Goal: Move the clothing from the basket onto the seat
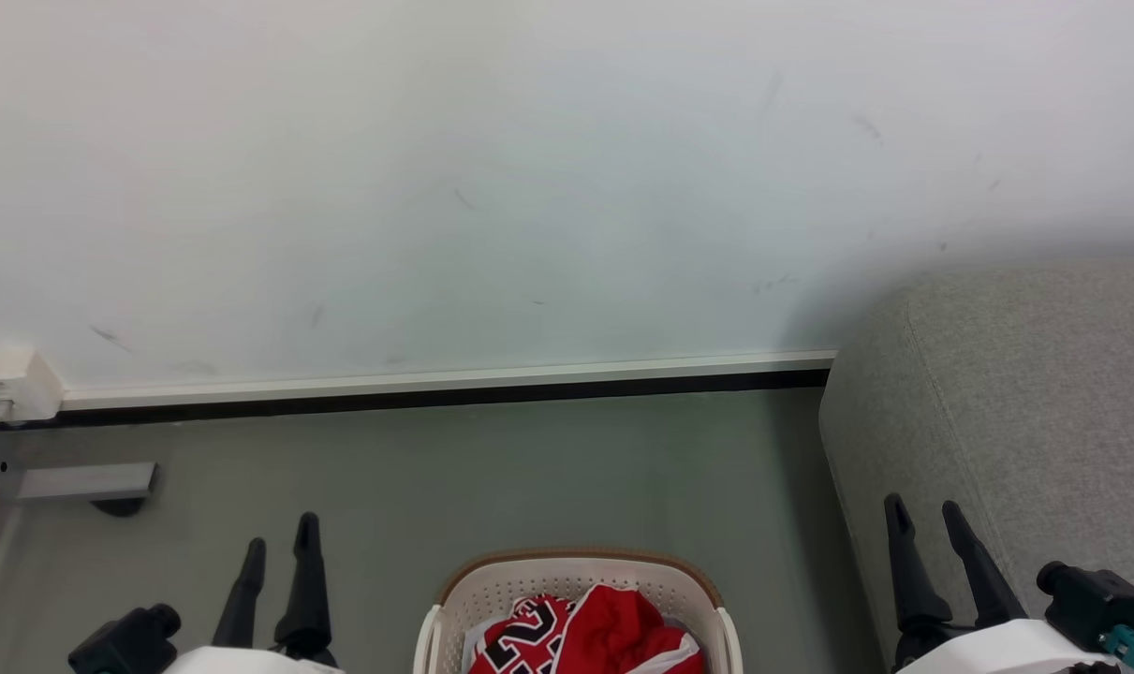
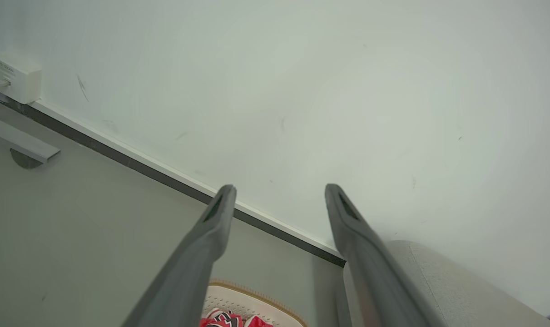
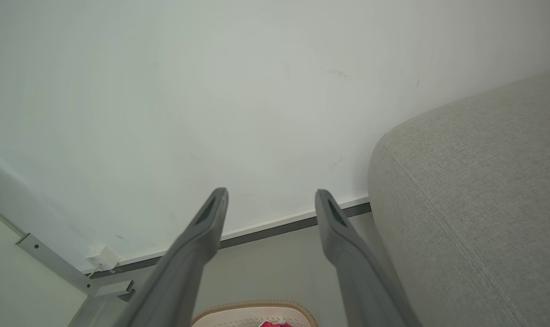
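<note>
A bright red jersey (image 1: pixel 590 637) with black-and-white numbers lies crumpled inside the cream-white basket (image 1: pixel 576 573), whose brown rim shows at the bottom middle of the head view. The grey sofa (image 1: pixel 1025 393) fills the right side, its rounded end beside the basket. My left gripper (image 1: pixel 281 545) hangs open over the floor left of the basket. Near the sofa's edge, my right gripper (image 1: pixel 924 515) is open and holds nothing. The left wrist view shows the jersey (image 2: pixel 229 320), basket (image 2: pixel 252 297) and sofa (image 2: pixel 443 281) below the open gripper (image 2: pixel 279 193). In the right wrist view, the gripper (image 3: pixel 270 197) is open beside the sofa (image 3: pixel 474 190).
A pale wall with a white-and-black skirting strip (image 1: pixel 435 386) stands behind the grey-green floor (image 1: pixel 492 477). A white box (image 1: pixel 9 384) and a grey metal bracket (image 1: pixel 84 482) sit at the far left near the floor.
</note>
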Robot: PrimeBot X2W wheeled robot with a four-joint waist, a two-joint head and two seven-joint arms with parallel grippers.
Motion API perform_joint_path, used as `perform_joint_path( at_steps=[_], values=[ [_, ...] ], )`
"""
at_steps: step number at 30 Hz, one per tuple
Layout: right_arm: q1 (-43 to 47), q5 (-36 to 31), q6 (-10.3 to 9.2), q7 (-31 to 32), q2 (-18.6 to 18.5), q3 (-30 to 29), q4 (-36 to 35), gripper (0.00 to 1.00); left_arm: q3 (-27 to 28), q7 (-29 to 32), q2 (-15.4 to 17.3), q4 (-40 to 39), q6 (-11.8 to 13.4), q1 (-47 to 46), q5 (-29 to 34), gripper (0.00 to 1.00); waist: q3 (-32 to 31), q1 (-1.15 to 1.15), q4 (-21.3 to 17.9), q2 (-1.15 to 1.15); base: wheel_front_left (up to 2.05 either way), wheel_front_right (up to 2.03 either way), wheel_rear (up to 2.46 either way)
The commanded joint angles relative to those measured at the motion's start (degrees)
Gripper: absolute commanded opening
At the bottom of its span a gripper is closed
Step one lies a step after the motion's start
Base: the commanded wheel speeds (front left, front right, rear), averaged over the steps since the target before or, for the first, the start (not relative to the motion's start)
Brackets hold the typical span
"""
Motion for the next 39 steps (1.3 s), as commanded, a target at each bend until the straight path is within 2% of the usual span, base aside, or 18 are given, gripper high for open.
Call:
perform_joint_path(
  at_steps=[1,17,39],
  values=[
    [-1.6,-1.7,-0.06,-0.6,-0.6,0.4,-0.1,1.0,0.0,-0.5,0.5,-0.8,0.1,0.0,2.4,1.0,0.0,0.0,-0.1,0.0,0.0,0.0,0.0],
    [-1.2,-9.9,-0.08,-2.8,-0.7,0.7,1.9,1.0,-0.1,-2.7,0.6,-1.6,-0.4,1.2,12.2,1.0,-0.3,0.0,-0.1,0.0,0.0,0.0,0.0],
    [-1.0,-15.6,-0.1,-5.5,-0.7,1.6,4.5,1.0,0.4,-5.4,0.7,-1.5,-0.4,2.4,23.4,1.0,-0.1,0.0,-0.2,0.0,0.0,0.0,0.0]
  ],
)
